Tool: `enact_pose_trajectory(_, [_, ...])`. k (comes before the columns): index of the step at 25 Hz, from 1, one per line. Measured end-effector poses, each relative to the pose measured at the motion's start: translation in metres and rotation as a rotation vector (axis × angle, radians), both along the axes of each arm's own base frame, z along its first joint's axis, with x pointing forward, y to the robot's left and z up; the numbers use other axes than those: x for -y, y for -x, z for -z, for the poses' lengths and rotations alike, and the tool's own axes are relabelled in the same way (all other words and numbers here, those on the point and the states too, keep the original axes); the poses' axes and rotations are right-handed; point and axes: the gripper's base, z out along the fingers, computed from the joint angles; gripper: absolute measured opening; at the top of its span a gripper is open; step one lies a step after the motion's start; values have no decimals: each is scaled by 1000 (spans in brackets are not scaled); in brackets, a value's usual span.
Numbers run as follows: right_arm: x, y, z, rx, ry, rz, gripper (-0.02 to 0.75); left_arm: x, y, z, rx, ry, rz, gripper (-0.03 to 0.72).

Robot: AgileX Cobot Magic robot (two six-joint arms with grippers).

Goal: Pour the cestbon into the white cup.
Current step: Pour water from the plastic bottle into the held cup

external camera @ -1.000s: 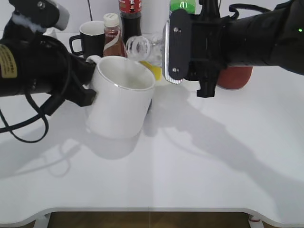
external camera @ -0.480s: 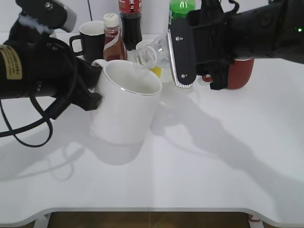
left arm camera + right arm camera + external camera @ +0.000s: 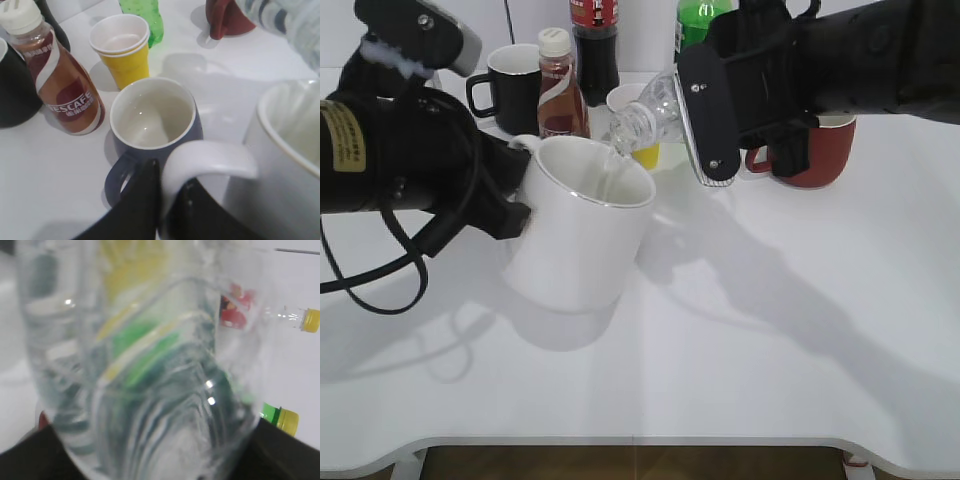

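The white cup [image 3: 575, 235] is large and plain and leans to the right, well above the table. My left gripper [image 3: 515, 185] is shut on its handle [image 3: 210, 155], with one finger on each side in the left wrist view [image 3: 170, 200]. My right gripper [image 3: 720, 100] is shut on the cestbon [image 3: 650, 110], a clear ribbed bottle without a cap. It is tipped to the left with its mouth right over the cup's far rim. The bottle fills the right wrist view [image 3: 150, 365], and its end shows in the left wrist view [image 3: 295, 25].
Behind the cup stand a brown Nescafe bottle [image 3: 560, 85], a black mug [image 3: 510, 75], a dark cola bottle [image 3: 595, 40], a white-and-yellow paper cup [image 3: 122, 50], a green soda bottle [image 3: 698, 20] and a red mug [image 3: 815, 155]. A dark mug [image 3: 152, 117] stands just behind the handle.
The right gripper has tipped the bottle's mouth down over the cup's rim. The left gripper has lowered the cup slightly.
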Motion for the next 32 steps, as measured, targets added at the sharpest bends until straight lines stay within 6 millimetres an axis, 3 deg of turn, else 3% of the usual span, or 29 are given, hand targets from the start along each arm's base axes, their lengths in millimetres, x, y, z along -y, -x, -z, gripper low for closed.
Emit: enact_pose_trajectory(32, [1, -2, -4, 73, 93, -44, 445, 11, -10, 17, -9, 6, 27, 37])
